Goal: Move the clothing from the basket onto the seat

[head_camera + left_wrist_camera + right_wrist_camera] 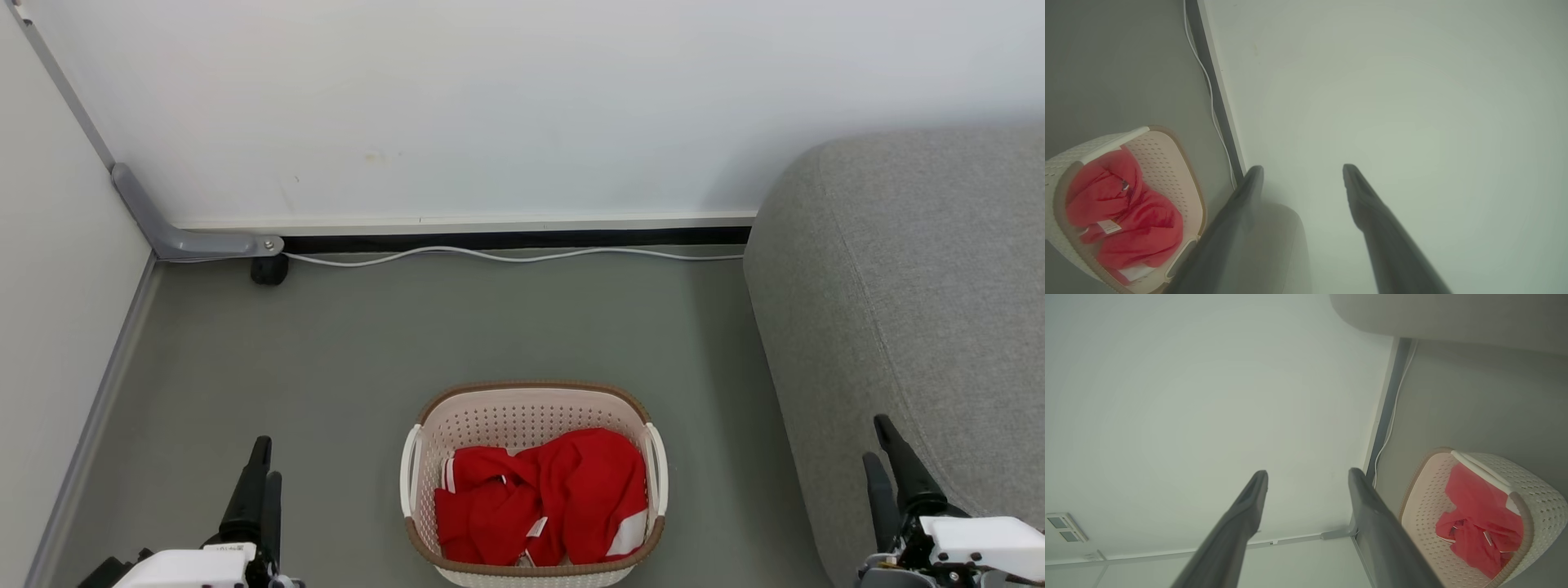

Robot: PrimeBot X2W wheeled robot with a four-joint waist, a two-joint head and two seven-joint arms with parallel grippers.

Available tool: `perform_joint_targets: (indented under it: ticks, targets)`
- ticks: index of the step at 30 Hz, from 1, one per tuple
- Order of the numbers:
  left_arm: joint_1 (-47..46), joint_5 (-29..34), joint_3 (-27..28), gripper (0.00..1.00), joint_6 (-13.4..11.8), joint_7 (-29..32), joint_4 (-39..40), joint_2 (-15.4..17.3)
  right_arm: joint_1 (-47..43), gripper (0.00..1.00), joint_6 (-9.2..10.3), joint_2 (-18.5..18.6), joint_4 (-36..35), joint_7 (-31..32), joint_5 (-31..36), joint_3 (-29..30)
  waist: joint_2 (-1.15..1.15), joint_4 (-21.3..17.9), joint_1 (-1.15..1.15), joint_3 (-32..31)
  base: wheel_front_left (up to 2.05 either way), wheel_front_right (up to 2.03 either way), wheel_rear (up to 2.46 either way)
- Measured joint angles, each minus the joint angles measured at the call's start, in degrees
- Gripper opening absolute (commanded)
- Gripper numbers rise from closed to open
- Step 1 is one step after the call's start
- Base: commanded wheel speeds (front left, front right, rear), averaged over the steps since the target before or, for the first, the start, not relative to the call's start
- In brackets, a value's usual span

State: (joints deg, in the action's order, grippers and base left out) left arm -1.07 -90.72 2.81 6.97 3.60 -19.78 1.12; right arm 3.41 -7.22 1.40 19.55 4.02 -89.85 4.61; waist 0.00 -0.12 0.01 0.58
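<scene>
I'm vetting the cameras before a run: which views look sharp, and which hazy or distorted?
Head view: sharp and evenly lit, the clothing and basket crisp. Left wrist view: milky haze, the left gripper close and blurred. Right wrist view: same haze, the right gripper blurred, colours washed out.

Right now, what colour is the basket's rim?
The basket has a brown rim, clearest in the head view.
</scene>
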Motion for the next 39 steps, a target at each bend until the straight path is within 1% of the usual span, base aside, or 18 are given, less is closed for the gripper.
perform_joint_targets:
  ticks: [8, 20, 39]
  targets:
    - [-1.24, 3.42, -1.04, 1.0, 0.0, -1.37, -0.29, 0.76, 1.89, 1.0, 0.0, 1.0, 1.0, -1.63, 2.7, -2.05, 0.0, -0.1, 0.0, 0.25, 0.0, 0.0, 0.0]
    - [-2.41, 13.22, -1.6, 1.0, 0.01, -3.21, -0.15, 1.36, 3.81, 1.0, 0.0, 1.64, 1.66, -3.21, 9.44, -3.67, 0.0, -0.28, 0.0, 0.44, 0.0, 0.0, 0.0]
    - [-5.34, 31.38, -4.04, 1.0, 0.02, -6.22, 0.0, 3.03, 7.59, 1.0, 0.0, 3.04, 3.18, -6.38, 27.11, -7.06, 0.0, -0.42, -0.01, 0.97, 0.0, 0.0, 0.0]
